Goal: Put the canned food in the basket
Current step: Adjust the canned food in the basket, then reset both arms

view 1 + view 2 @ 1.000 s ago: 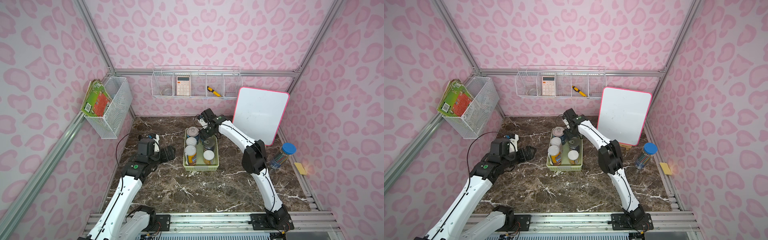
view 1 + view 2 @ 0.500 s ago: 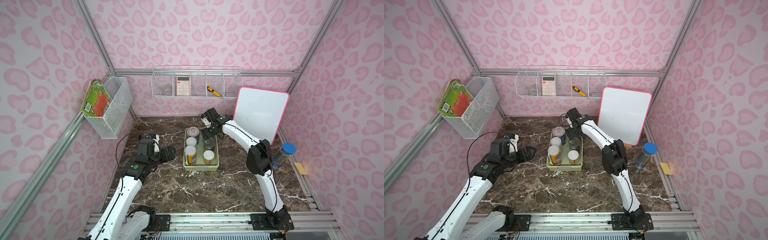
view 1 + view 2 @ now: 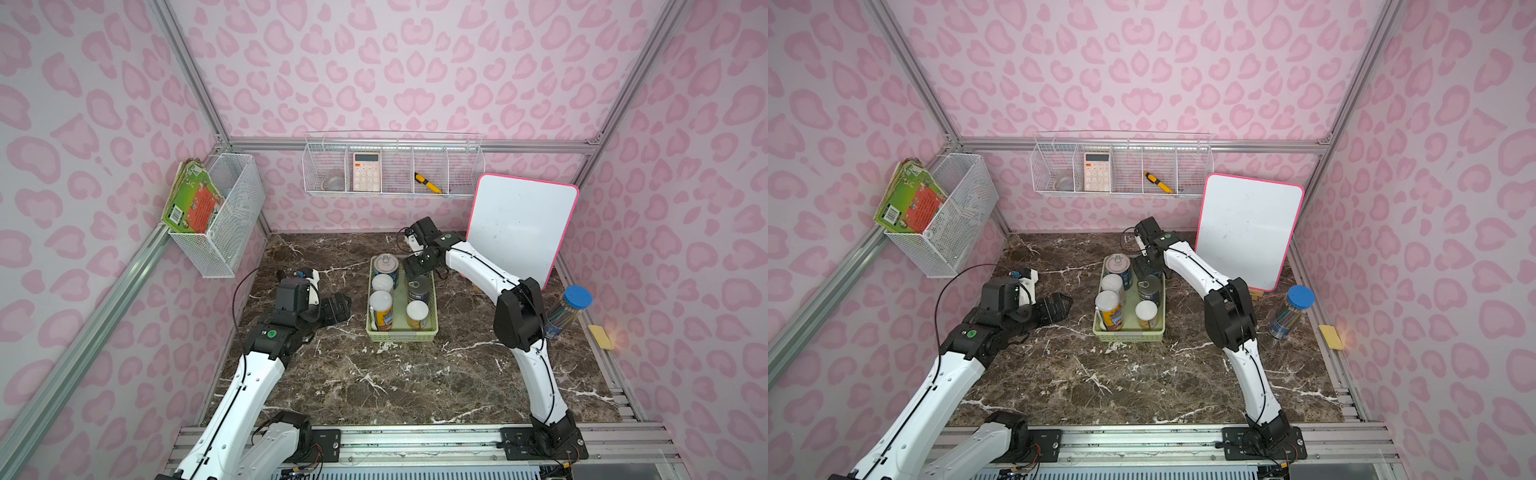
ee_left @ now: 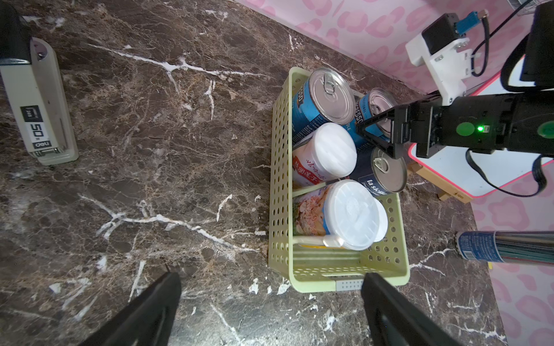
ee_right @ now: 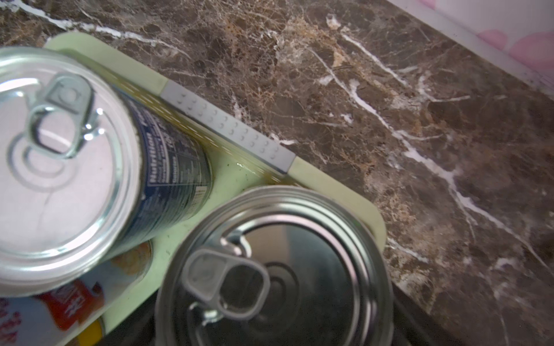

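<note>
**Obscured items.** In both top views the right gripper [image 3: 415, 268] sits over the far right corner of the basket [image 3: 401, 336] and hides one can entirely, so only five tops can be counted there. The left wrist view recovers it as a smaller blue-label can [image 4: 378, 103], partly behind the gripper's black finger frame. In the right wrist view, dark shapes flank a silver pull-tab top at lower centre and are cut off by the bottom edge. Whether the jaws press that can or stand clear of it cannot be determined. The view is blurred at close range, and the labels at lower left are unreadable.

**Left gripper** [image 4: 271, 280]. Only the finger ends show, at the bottom edge of the left wrist view. They are spread wide and hold nothing.

**Cut off.** A stapler [image 4: 39, 104] runs out at the upper left edge, and the pencil tube [image 4: 506, 247] at the right edge.

**Canned food.** All six cans are inside the basket, mid-frame on the marble table [image 3: 374, 386], and appear upright.
- The large blue-label can [image 4: 326, 96] and the dark-label can [image 4: 389, 169] have silver pull-tab tops.
- Three white-lidded cans [image 3: 382, 283] fill the rest. In the left wrist view, one of them shows only as a sliver behind the nearest lid.

The basket is pale green with perforated walls and a grey strip at the handle slot.
</note>
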